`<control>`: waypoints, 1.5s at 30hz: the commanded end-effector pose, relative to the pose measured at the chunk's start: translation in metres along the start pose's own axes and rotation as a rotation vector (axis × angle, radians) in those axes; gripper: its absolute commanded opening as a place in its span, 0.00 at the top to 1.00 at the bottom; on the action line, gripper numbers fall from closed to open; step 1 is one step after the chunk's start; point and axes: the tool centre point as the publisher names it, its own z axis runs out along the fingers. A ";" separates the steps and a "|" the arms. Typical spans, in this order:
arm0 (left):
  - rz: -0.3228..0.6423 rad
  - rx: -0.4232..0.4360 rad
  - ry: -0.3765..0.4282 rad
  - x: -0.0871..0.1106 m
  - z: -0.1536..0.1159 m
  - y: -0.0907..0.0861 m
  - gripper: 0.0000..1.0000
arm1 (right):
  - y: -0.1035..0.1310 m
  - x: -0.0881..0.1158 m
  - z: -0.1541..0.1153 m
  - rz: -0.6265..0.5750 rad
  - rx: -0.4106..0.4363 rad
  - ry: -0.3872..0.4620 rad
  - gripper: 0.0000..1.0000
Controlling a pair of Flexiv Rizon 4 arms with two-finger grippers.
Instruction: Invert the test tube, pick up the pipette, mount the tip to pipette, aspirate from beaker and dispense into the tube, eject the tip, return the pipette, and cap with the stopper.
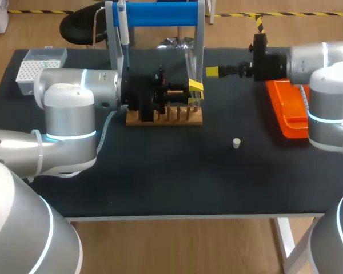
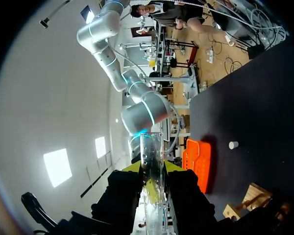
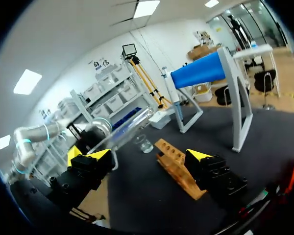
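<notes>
My left gripper (image 1: 194, 93) is shut on a clear test tube (image 1: 190, 67) high above the wooden rack (image 1: 164, 117). In the left wrist view the test tube (image 2: 152, 161) sticks out between the yellow fingertips (image 2: 131, 167). My right gripper (image 1: 212, 72) stands open, just right of the tube and not touching it. From the right wrist the test tube (image 3: 130, 125) lies slanted ahead of the open right gripper (image 3: 144, 156), with the beaker (image 3: 145, 145) and the rack (image 3: 179, 166) beyond. The pipette (image 1: 123, 34) hangs on the blue stand (image 1: 160, 14). A white stopper (image 1: 236, 143) lies on the table.
An orange tray (image 1: 288, 111) lies at the right under my right arm. A white tip box (image 1: 40, 68) sits at the back left. The dark table (image 1: 177, 177) has free room in front of the rack.
</notes>
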 end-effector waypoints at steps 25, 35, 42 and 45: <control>0.003 0.002 -0.002 0.001 0.000 0.001 1.00 | -0.056 -0.014 0.038 -0.816 0.064 -0.292 0.00; 0.003 0.002 -0.002 0.001 0.000 0.001 1.00 | -0.053 -0.029 0.038 -0.657 0.095 -0.288 0.00; 0.003 0.002 -0.002 0.001 0.000 0.001 1.00 | -0.055 -0.036 0.038 -0.608 0.108 -0.297 0.00; 0.003 0.002 -0.002 0.001 0.000 0.001 1.00 | -0.058 -0.035 0.040 -0.603 0.111 -0.296 0.00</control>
